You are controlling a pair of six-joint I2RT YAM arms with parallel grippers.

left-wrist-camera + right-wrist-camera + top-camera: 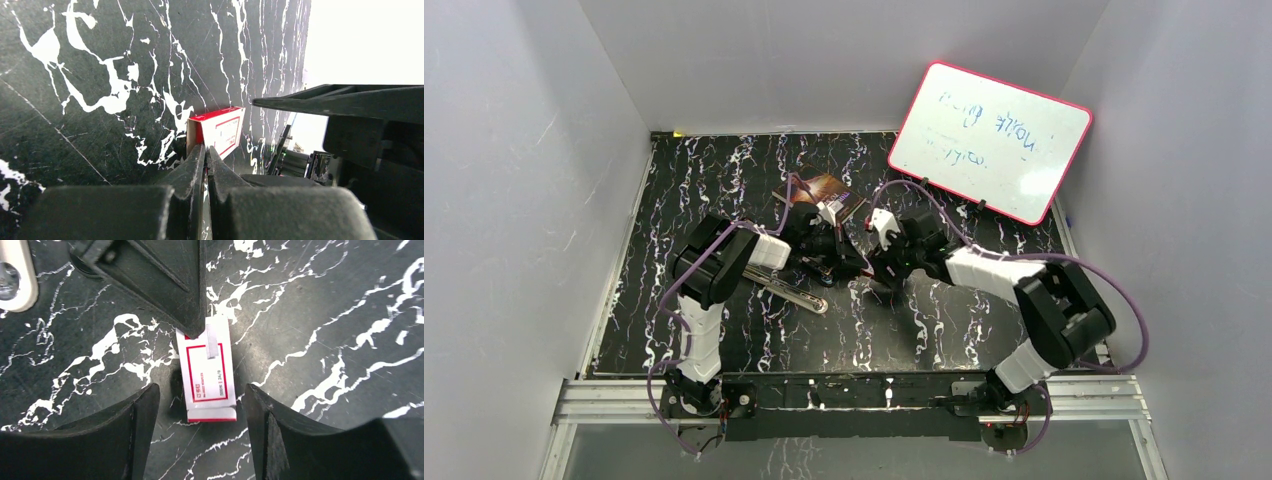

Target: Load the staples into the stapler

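- Two grippers meet over one small box (207,382) in the middle of the black table (924,335).
- The left gripper (206,152) is pinched all the way shut. A thin grey strip, the staples (212,342), pokes out from its tip, so it looks like it has hold of them.
- I think it grabs only the end of the strip so the strip can slide free of the box and be carried away.
- The right gripper (200,390) is wide open and holds nothing. It has one finger on each side of the box, with a gap on both sides. I think it waits there to stop the box from sliding.
- The staples sit right over the top of the box, at the end nearest the left gripper.
- They look like one short, flat, pale grey bar, much thinner than the box.
- The box lies flat. It is white with a red frame.
- The stapler (799,296) seems to be the long silver thing on the table beside the left arm. No staples are in it yet, I think.
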